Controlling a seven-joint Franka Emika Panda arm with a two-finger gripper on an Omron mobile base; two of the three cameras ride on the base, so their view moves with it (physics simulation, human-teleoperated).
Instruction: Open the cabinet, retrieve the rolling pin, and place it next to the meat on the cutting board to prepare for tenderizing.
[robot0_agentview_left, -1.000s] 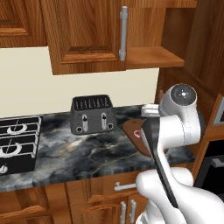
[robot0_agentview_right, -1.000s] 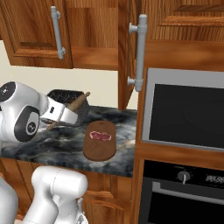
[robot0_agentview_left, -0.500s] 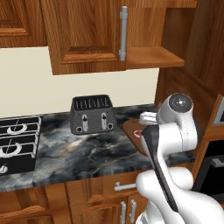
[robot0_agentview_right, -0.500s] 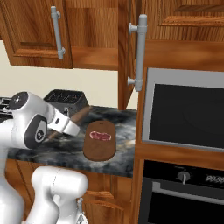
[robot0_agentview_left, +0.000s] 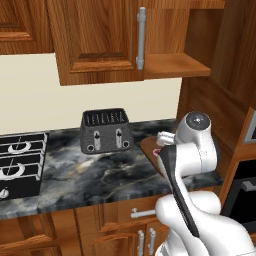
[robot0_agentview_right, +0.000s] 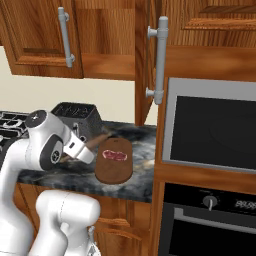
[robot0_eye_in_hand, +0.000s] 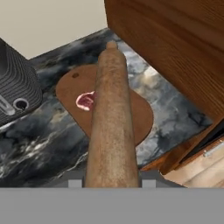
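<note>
The pin (robot0_eye_in_hand: 110, 118) has been carried lower and closer over the past second and is now held above the board (robot0_eye_in_hand: 140, 114), its length running toward the far end. It is gripped by the gripper (robot0_agentview_right: 86, 149), the jaws closed around its middle. The meat (robot0_agentview_right: 115, 155) lies flat on the far half of the board, partly hidden behind the pin in the hand view. The cabinet (robot0_agentview_right: 117, 37) stands open, so retrieval is judged done and only the set-down remains. The board rests on a dark marbled counter (robot0_agentview_left: 100, 175), right of the toaster (robot0_agentview_left: 106, 131). An oven (robot0_agentview_right: 212, 130) stands to the right.
</note>
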